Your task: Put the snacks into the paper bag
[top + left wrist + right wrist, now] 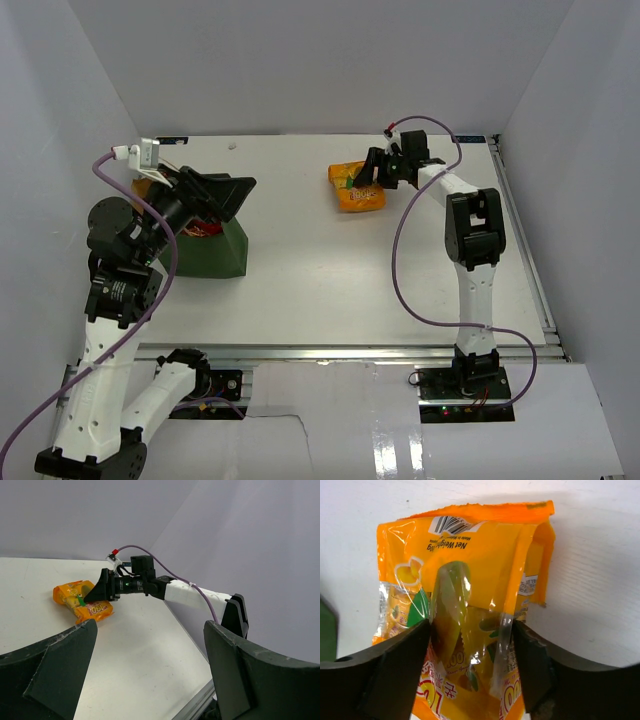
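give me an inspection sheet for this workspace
surface: white table, no spills seen
job's things: orange pouch lying at the far middle; green paper bag at the left, red packet showing in its mouth
clutter: orange scrap behind the left arm, too hidden to name
grippers: right gripper pinching the pouch on the table; left gripper open, by the bag's mouth
cables: purple cable looping along each arm
surroundings: white walls on three sides
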